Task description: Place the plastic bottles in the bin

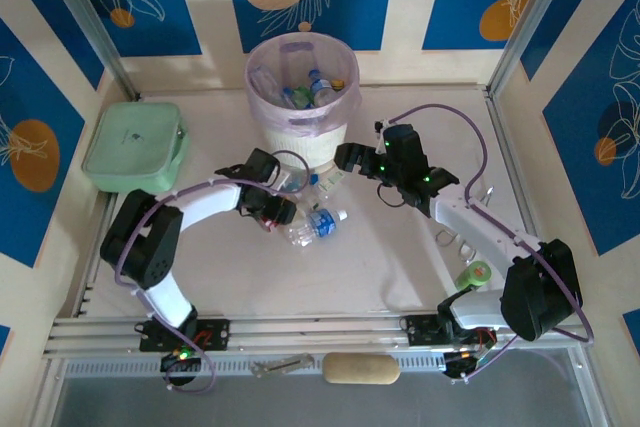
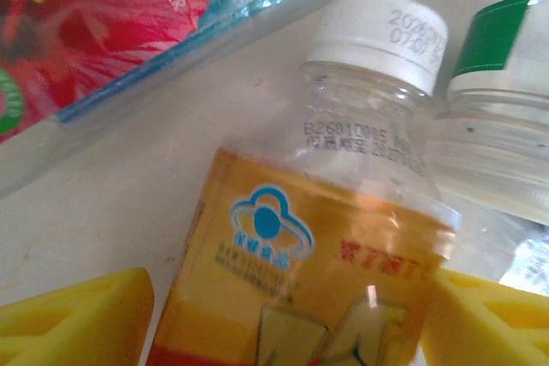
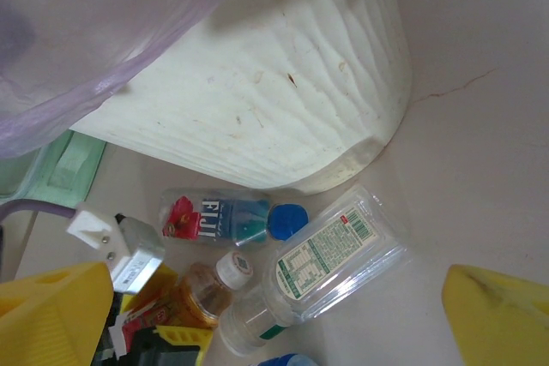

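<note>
Left wrist view: an orange-labelled bottle [image 2: 317, 246] with a white cap is lying on the surface [image 3: 463, 169] between the left fingers [image 2: 77, 319]; cannot tell whether they are squeezing it. A red-flower bottle [image 3: 214, 216] and a clear bottle [image 3: 330, 259] are lying just beside it, at the foot of the bin [image 1: 300, 137], which is holding more bottles [image 1: 312, 92]. The right fingers [image 3: 493, 319] are hovering spread wide, gripping nothing.

Bin [image 3: 283, 117]: white ribbed plastic, matt, scuffed with brown flecks; liner [image 3: 103, 32] thin translucent purple film. Orange-labelled bottle [image 2: 309, 272]: clear glossy plastic, shiny printed label, matt white cap [image 2: 382, 40]. Table [image 3: 480, 152] pale, smooth, matt, one hairline crack.
</note>
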Action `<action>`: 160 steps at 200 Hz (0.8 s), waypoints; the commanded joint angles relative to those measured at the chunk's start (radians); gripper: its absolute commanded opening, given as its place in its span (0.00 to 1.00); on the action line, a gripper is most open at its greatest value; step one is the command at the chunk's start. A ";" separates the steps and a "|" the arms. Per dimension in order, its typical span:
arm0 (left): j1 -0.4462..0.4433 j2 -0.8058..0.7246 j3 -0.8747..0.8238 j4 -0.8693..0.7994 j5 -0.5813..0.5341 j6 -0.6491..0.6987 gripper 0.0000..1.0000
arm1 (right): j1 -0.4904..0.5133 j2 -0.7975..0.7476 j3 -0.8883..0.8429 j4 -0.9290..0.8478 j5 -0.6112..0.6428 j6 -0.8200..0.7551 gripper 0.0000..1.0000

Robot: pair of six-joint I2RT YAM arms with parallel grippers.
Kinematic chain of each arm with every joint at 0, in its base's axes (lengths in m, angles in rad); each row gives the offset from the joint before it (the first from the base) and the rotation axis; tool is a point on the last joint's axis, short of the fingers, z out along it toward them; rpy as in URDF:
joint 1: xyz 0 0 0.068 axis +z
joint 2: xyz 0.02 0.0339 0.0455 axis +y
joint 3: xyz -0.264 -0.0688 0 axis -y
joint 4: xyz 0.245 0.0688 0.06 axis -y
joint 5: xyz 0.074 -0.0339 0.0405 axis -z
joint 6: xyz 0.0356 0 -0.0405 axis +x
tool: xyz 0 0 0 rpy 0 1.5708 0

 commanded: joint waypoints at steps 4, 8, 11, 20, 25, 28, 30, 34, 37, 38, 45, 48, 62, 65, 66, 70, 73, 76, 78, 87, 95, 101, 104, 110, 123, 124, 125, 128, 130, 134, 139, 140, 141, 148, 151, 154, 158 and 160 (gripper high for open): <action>-0.018 0.039 0.035 -0.003 -0.033 0.033 0.75 | -0.006 0.002 0.028 0.009 -0.010 0.011 0.99; -0.021 0.043 0.037 -0.002 -0.036 0.034 0.75 | -0.006 0.003 0.028 0.009 -0.010 0.010 0.99; -0.022 0.046 0.037 -0.002 -0.038 0.035 0.74 | -0.007 0.003 0.028 0.009 -0.010 0.010 0.99; -0.025 0.053 0.038 0.003 -0.041 0.035 0.73 | -0.008 0.006 0.028 0.009 -0.012 0.012 0.99; -0.028 0.057 0.038 0.005 -0.041 0.035 0.72 | -0.007 0.007 0.028 0.009 -0.013 0.012 0.99; -0.029 0.057 0.038 0.008 -0.043 0.035 0.72 | -0.008 0.008 0.029 0.008 -0.013 0.013 0.99; -0.030 0.059 0.037 0.008 -0.043 0.035 0.71 | -0.008 0.009 0.029 0.008 -0.014 0.013 0.99; -0.031 0.061 0.037 0.011 -0.044 0.035 0.70 | -0.008 0.011 0.029 0.009 -0.015 0.014 0.99; -0.032 0.062 0.037 0.011 -0.046 0.035 0.70 | -0.008 0.011 0.029 0.008 -0.016 0.015 0.99; -0.032 0.062 0.037 0.011 -0.047 0.035 0.70 | -0.008 0.012 0.029 0.009 -0.016 0.015 0.99; -0.034 0.065 0.037 0.012 -0.051 0.035 0.68 | -0.008 0.015 0.029 0.008 -0.019 0.017 0.99; -0.036 0.066 0.036 0.013 -0.054 0.035 0.68 | -0.008 0.015 0.029 0.008 -0.020 0.017 0.99; -0.038 0.066 0.032 0.015 -0.059 0.033 0.66 | -0.008 0.018 0.030 0.009 -0.020 0.020 0.99; -0.038 0.066 0.031 0.016 -0.061 0.032 0.66 | -0.008 0.019 0.031 0.008 -0.020 0.020 0.99; -0.038 0.066 0.031 0.016 -0.061 0.033 0.66 | -0.008 0.019 0.030 0.009 -0.020 0.020 0.99; -0.039 0.063 0.030 0.016 -0.063 0.033 0.65 | -0.008 0.018 0.030 0.009 -0.021 0.020 0.99; -0.039 0.062 0.028 0.016 -0.064 0.033 0.64 | -0.008 0.019 0.030 0.008 -0.021 0.020 0.99; -0.039 0.060 0.028 0.017 -0.066 0.033 0.64 | -0.008 0.019 0.029 0.009 -0.021 0.020 0.99; -0.039 0.058 0.027 0.017 -0.067 0.033 0.64 | -0.009 0.017 0.029 0.008 -0.021 0.021 0.99; -0.039 0.051 0.024 0.018 -0.071 0.033 0.62 | -0.009 0.018 0.030 0.009 -0.019 0.021 0.99; -0.039 0.043 0.020 0.019 -0.074 0.033 0.61 | -0.009 0.018 0.030 0.008 -0.019 0.022 0.99; -0.039 0.035 0.019 0.020 -0.074 0.033 0.60 | -0.009 0.018 0.031 0.007 -0.021 0.023 0.99; -0.039 0.032 0.017 0.020 -0.074 0.033 0.59 | -0.009 0.018 0.030 0.007 -0.021 0.023 0.99; -0.039 0.024 0.016 0.019 -0.076 0.032 0.58 | -0.009 0.018 0.029 0.008 -0.021 0.024 0.99; -0.039 0.004 0.011 0.017 -0.082 0.030 0.56 | -0.009 0.019 0.029 0.008 -0.021 0.027 0.99; -0.039 0.003 0.011 0.016 -0.082 0.030 0.56 | -0.009 0.019 0.029 0.008 -0.021 0.027 0.99; -0.039 0.002 0.010 0.016 -0.083 0.030 0.55 | -0.009 0.019 0.029 0.008 -0.021 0.027 0.99; -0.039 -0.003 0.009 0.015 -0.084 0.030 0.54 | -0.009 0.021 0.029 0.008 -0.022 0.028 0.99; -0.039 -0.007 0.009 0.014 -0.085 0.031 0.53 | -0.009 0.020 0.029 0.009 -0.022 0.028 0.99; -0.039 -0.015 0.008 0.012 -0.087 0.030 0.51 | -0.009 0.022 0.029 0.008 -0.022 0.029 0.99; -0.039 -0.025 0.006 0.008 -0.089 0.029 0.50 | -0.009 0.021 0.029 0.009 -0.024 0.029 0.99; -0.038 -0.028 0.006 0.007 -0.089 0.028 0.50 | -0.009 0.021 0.029 0.009 -0.024 0.029 0.99; -0.039 -0.030 0.006 0.007 -0.089 0.027 0.50 | -0.009 0.021 0.029 0.009 -0.024 0.029 0.99; -0.039 -0.047 0.004 0.001 -0.091 0.024 0.50 | -0.009 0.021 0.030 0.009 -0.024 0.028 0.99; -0.039 -0.056 0.003 -0.002 -0.091 0.023 0.50 | -0.009 0.022 0.029 0.009 -0.024 0.029 0.99; -0.039 -0.065 0.002 -0.004 -0.092 0.022 0.50 | -0.009 0.021 0.029 0.008 -0.024 0.028 0.99; -0.039 -0.077 0.002 -0.008 -0.092 0.020 0.50 | -0.009 0.022 0.029 0.008 -0.024 0.029 0.99; -0.039 -0.085 0.002 -0.011 -0.093 0.019 0.50 | -0.009 0.021 0.029 0.009 -0.024 0.029 0.99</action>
